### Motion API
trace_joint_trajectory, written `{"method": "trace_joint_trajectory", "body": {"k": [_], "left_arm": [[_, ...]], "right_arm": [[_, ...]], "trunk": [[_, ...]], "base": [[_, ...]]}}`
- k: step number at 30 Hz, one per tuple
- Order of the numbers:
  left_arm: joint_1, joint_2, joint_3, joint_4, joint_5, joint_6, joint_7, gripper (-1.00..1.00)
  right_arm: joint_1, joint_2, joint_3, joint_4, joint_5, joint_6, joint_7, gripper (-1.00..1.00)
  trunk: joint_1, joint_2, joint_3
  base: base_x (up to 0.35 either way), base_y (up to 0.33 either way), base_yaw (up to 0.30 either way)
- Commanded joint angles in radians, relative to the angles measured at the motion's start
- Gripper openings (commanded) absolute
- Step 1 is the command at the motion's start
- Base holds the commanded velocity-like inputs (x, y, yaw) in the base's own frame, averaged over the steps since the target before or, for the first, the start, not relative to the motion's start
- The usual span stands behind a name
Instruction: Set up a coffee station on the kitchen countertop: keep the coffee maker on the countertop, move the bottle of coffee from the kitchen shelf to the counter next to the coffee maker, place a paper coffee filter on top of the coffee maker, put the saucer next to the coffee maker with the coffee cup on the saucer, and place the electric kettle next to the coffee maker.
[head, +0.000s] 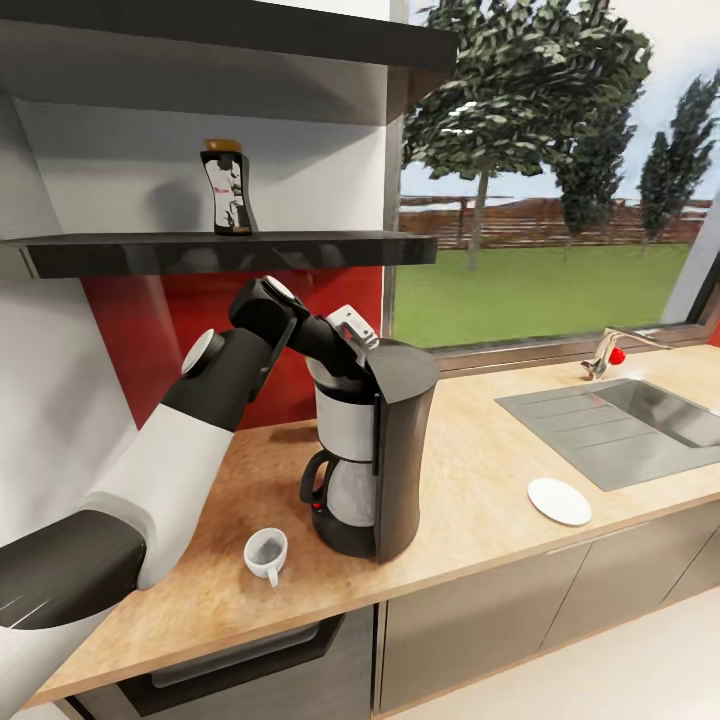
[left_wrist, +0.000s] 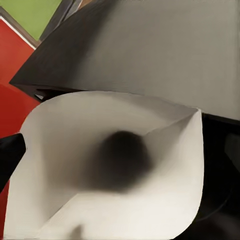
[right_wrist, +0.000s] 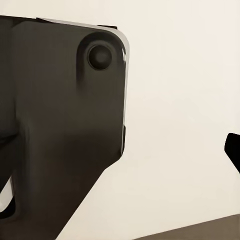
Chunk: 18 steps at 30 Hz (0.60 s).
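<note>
The dark grey coffee maker (head: 385, 450) stands on the light wood countertop (head: 470, 480). My left gripper (head: 345, 335) hovers at its top, over the filter basket. In the left wrist view the white paper coffee filter (left_wrist: 115, 170) lies wide between the spread fingers (left_wrist: 10, 155), just below the machine's dark lid (left_wrist: 150, 45). The bottle of coffee (head: 228, 190) stands on the black shelf (head: 230, 250). A white coffee cup (head: 266, 553) sits left of the machine and the saucer (head: 559, 500) lies to its right. My right gripper (right_wrist: 177, 145) is open and holds nothing. The electric kettle is out of view.
An inset steel sink (head: 620, 420) with a faucet (head: 610, 352) lies at the right of the counter, below the window. A red backsplash (head: 150, 330) runs behind my left arm. Cabinet fronts sit under the counter's front edge.
</note>
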Motion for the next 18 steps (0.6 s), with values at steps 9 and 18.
{"method": "trace_joint_trajectory", "body": {"k": [9,18], "left_arm": [[-0.003,0.0,0.007,-0.011,-0.011,0.007,-0.01,1.0],[-0.022,-0.001,0.01,-0.015,-0.012,0.011,-0.008,1.0]], "right_arm": [[0.0,0.001,0.001,-0.002,0.007,0.0,-0.004,1.0],[0.0,0.002,0.002,-0.002,0.007,0.0,-0.004,1.0]], "trunk": [[0.001,-0.002,-0.002],[0.001,-0.002,-0.002]], "base": [[0.0,0.0,0.0],[0.0,0.0,0.0]]}}
